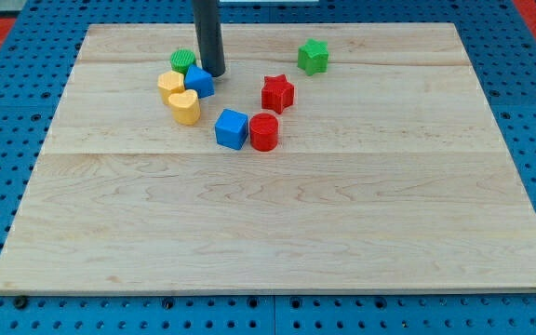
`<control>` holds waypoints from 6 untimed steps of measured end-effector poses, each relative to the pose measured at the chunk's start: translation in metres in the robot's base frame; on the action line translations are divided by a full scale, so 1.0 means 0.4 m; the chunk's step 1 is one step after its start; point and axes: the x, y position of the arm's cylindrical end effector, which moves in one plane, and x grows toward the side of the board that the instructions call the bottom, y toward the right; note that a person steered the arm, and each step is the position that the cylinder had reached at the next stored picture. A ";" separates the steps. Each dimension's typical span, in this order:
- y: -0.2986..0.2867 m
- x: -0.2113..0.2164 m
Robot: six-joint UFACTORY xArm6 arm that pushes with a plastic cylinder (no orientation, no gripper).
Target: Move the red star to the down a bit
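Approach step, judging by layout: the arm has no jaws, just a rod holding nothing, its tip (213, 73) beside the blue block (199, 82), left of the red star (276, 93) mid-upper tabletop (277, 233); next it needs to get above the star & push toward view's bottom.

One raised view, angled down over the whole board (277, 233)

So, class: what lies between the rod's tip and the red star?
In the camera view, only bare board lies between my tip and the red star; the blue block sits beside my tip, off that line.
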 end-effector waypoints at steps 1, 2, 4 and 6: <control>0.024 0.020; 0.112 0.018; 0.152 0.125; 0.255 0.252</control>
